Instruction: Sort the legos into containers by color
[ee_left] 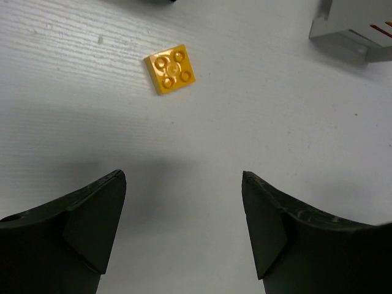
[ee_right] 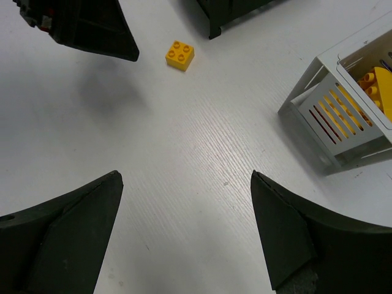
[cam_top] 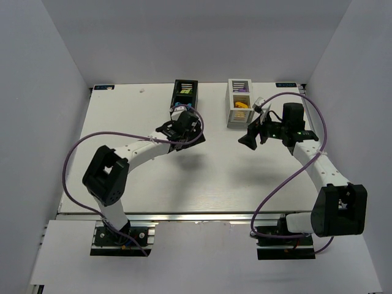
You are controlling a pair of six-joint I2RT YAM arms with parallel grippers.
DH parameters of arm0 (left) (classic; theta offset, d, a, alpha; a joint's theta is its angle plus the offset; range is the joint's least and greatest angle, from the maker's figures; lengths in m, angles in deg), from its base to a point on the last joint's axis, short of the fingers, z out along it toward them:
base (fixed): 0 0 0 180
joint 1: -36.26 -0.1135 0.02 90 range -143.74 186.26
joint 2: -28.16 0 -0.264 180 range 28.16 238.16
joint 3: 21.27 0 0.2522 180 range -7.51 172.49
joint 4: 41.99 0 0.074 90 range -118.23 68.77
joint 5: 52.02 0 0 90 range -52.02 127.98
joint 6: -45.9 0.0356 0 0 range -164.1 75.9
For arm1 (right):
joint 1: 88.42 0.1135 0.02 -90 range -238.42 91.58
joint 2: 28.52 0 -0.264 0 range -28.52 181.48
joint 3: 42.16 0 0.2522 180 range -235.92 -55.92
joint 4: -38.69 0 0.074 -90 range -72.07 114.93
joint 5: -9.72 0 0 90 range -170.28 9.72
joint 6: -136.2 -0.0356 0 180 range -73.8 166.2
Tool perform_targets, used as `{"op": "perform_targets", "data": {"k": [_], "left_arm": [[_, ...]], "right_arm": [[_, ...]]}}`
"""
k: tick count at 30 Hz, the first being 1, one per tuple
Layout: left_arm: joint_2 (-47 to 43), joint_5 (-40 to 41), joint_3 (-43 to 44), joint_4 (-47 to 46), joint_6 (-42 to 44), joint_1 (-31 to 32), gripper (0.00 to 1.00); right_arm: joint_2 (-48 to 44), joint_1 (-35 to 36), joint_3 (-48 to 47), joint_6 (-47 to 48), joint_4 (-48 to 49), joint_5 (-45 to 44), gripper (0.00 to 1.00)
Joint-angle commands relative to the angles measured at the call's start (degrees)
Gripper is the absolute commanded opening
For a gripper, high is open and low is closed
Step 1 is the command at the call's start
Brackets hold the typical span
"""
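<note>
One small yellow lego (ee_left: 171, 68) lies studs-up on the white table, ahead of my left gripper (ee_left: 184, 174), which is open with nothing between its fingers. The right wrist view shows the same lego (ee_right: 180, 55) far ahead of my right gripper (ee_right: 187, 174), also open and empty. The black container (cam_top: 185, 92) stands at the back, with green legos inside. To its right stands the white container (cam_top: 240, 101), which holds yellow legos (ee_right: 373, 82). From above, my left gripper (cam_top: 184, 125) hovers just in front of the black container, and my right gripper (cam_top: 252, 136) in front of the white one.
The white container's corner (ee_left: 352, 37) shows at the top right of the left wrist view. The black container's base (ee_right: 233, 12) and the left gripper's finger (ee_right: 86, 27) show along the top of the right wrist view. Purple cables loop beside both arms.
</note>
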Motion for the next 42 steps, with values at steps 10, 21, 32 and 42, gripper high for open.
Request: {"op": "perform_targets", "data": {"k": [10, 21, 32, 42], "left_arm": [[13.1, 8.9, 16.4, 9.0, -0.3, 0.7, 0.85], [21.2, 17.5, 23.2, 10.0, -1.9, 0.9, 0.82], [25.7, 23.0, 23.7, 6.3, -2.7, 2.3, 0.76], [26.2, 23.5, 22.3, 5.5, -3.6, 2.7, 0.52]], "right_arm": [[-0.1, -0.4, 1.0, -1.2, 3.0, -1.2, 0.89], [0.7, -0.9, 0.8, -1.0, 3.2, -1.9, 0.89], [1.0, -1.9, -0.8, -0.9, 2.0, -1.8, 0.89], [1.1, -2.0, -0.9, -1.1, 1.5, -1.3, 0.89]]}}
